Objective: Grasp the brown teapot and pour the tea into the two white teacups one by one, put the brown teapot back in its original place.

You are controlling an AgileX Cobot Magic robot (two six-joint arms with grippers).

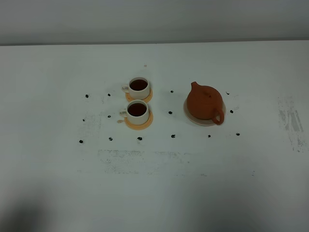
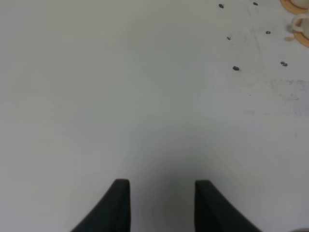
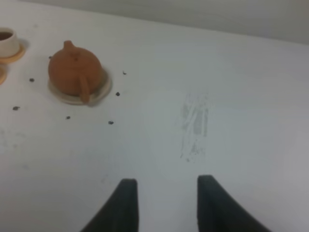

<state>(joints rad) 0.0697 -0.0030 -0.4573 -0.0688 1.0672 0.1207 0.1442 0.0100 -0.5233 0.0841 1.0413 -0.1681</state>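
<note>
The brown teapot [image 1: 205, 102] sits upright on its pale beige coaster [image 1: 191, 116], spout toward the back left, handle toward the front right; it also shows in the right wrist view [image 3: 75, 70]. Two white teacups, far one [image 1: 138, 88] and near one [image 1: 137, 111], stand on orange coasters and hold dark tea. Neither gripper shows in the exterior high view. My left gripper [image 2: 162, 193] is open and empty over bare table, left of the cups. My right gripper [image 3: 164, 193] is open and empty, well to the front right of the teapot.
The white table [image 1: 154, 183] carries several small black marks [image 1: 139, 138] around the cups and teapot, and grey scuffs at the right [image 1: 292, 121] and front [image 1: 145, 157]. A grey wall [image 1: 154, 19] runs behind the table's far edge.
</note>
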